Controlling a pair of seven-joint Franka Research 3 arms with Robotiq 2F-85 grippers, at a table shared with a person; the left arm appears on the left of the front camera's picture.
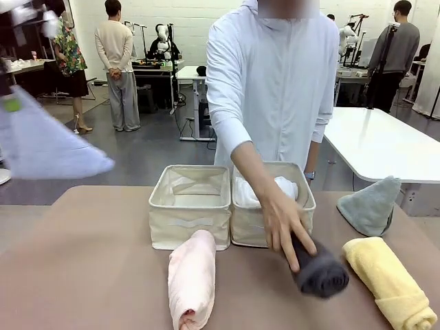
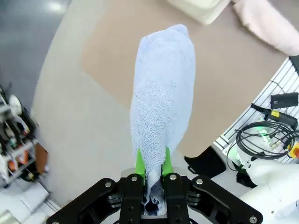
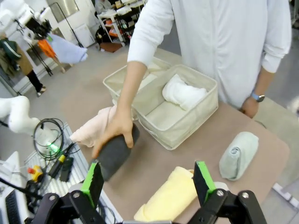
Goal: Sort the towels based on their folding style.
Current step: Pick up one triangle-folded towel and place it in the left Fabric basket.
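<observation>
Left wrist view, blue towel [image 2: 163, 93], long axis along end effector [image 2: 153, 162]

In the left wrist view the near end of the light blue towel [image 2: 163, 107] is buried between the fingers [image 2: 139, 161] of the left hand [image 2: 153, 162]. In the front view the same towel is smeared by motion and cut off by the left edge. The dark grey towel [image 1: 322, 273] is partly covered by the person's hand [image 1: 282, 221]; the white towel [image 1: 287, 185] beyond that hand is masked by the forearm [image 1: 247, 168]. The pink towel [image 1: 192, 282] is cropped by the bottom edge.
</observation>
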